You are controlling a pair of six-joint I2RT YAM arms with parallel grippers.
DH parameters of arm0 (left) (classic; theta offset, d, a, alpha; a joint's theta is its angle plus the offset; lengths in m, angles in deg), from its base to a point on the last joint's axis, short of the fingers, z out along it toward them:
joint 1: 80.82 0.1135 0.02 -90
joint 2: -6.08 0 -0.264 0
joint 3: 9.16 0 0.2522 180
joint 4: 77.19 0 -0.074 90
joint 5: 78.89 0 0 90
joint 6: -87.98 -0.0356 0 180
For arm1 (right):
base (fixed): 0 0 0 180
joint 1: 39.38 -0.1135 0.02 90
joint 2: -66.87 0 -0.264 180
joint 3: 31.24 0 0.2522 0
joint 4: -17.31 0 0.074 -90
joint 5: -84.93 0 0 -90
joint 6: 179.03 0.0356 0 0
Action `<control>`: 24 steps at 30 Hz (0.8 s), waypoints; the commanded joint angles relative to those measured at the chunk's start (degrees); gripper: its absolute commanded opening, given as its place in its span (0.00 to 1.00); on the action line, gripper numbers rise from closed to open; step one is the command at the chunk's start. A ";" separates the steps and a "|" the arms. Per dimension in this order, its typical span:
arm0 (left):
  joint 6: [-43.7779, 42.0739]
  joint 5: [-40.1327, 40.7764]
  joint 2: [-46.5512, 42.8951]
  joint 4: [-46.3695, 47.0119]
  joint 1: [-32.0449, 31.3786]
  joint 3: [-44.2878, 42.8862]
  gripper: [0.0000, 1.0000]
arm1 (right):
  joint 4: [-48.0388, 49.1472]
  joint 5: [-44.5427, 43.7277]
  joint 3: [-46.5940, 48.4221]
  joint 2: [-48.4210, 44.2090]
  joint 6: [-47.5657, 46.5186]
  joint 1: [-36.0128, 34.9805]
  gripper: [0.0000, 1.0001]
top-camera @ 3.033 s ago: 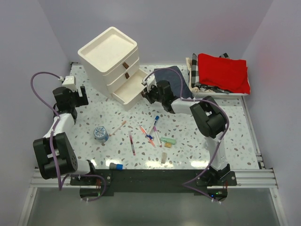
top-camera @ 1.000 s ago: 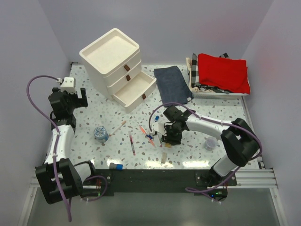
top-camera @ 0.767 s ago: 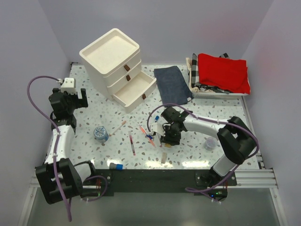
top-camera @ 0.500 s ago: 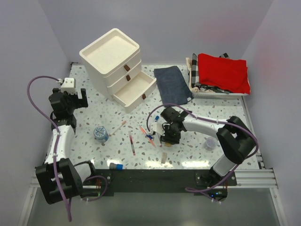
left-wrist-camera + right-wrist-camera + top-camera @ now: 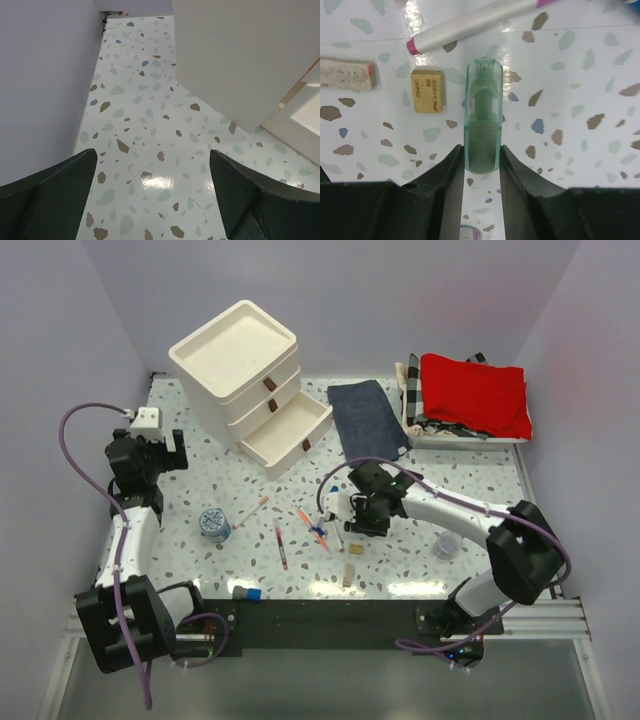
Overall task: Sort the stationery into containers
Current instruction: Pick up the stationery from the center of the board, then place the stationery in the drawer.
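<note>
- The right end effector [image 5: 481, 167] is clamped on the near end of the mint-green eraser [image 5: 482, 115]. The eraser seems just off the surface [image 5: 420, 560], beside the small tan block [image 5: 426, 90] and a pink pen [image 5: 470, 25].
- The pickup looks done, and the open bottom drawer [image 5: 290, 435] is the likely destination.
- Half a second ago this end effector sat lower over the items. Three seconds ago it was at the drawer and the eraser lay flat.
- The left end effector [image 5: 152, 195] is spread wide and empty.
</note>
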 commanded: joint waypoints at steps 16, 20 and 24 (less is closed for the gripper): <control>1.54 -1.24 -1.39 -3.73 0.55 -4.38 0.99 | 12.06 -2.67 37.81 18.96 -4.04 1.19 0.04; 2.85 0.61 -2.18 -5.24 0.46 -4.47 0.99 | 13.12 -2.58 44.50 25.12 -5.79 1.28 0.04; 4.17 1.49 -3.67 -6.03 0.55 -3.86 0.98 | 14.52 -3.29 49.51 29.36 -7.29 1.28 0.05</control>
